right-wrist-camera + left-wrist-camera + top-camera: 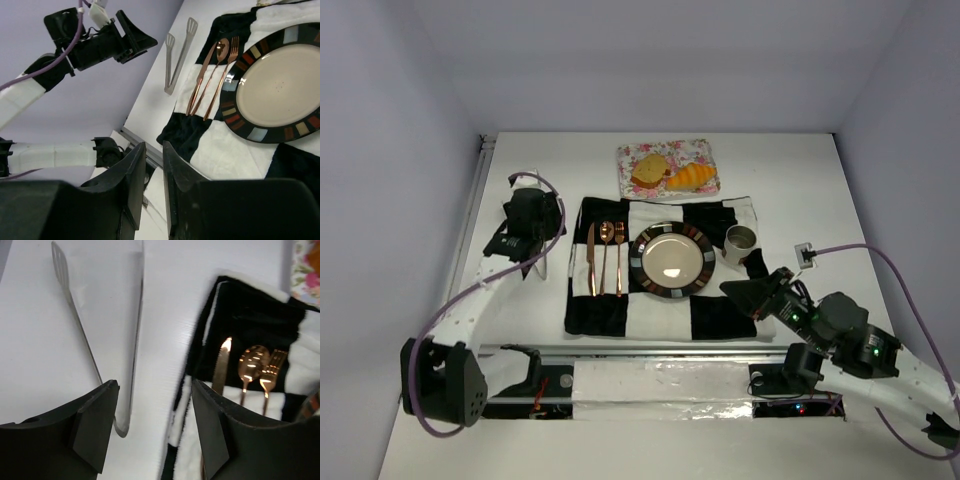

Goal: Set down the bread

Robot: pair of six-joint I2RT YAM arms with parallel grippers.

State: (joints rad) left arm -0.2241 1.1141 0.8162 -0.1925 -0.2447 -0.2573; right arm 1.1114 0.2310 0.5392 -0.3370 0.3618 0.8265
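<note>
The bread lies on a floral tray [705, 152] at the back: a pale yellow slice with a brown crust [647, 172] and, to its right, a golden-orange croissant [692, 178]. My left gripper [548, 222] [155, 385] is open and empty. It hovers over the white table just left of the checked placemat [715, 315], with metal tongs [75, 315] by its left finger. My right gripper [732, 288] [153, 146] hovers over the placemat's near right part. Its jaws are almost together and hold nothing. Both grippers are far from the bread.
On the placemat are a dark-rimmed plate [638, 262] [300, 131], with a copper knife, spoon and fork [605, 255] [250, 365] to its left and a cup [740, 240] to its right. The tongs [175, 60] lie left of the mat. Grey walls surround the table.
</note>
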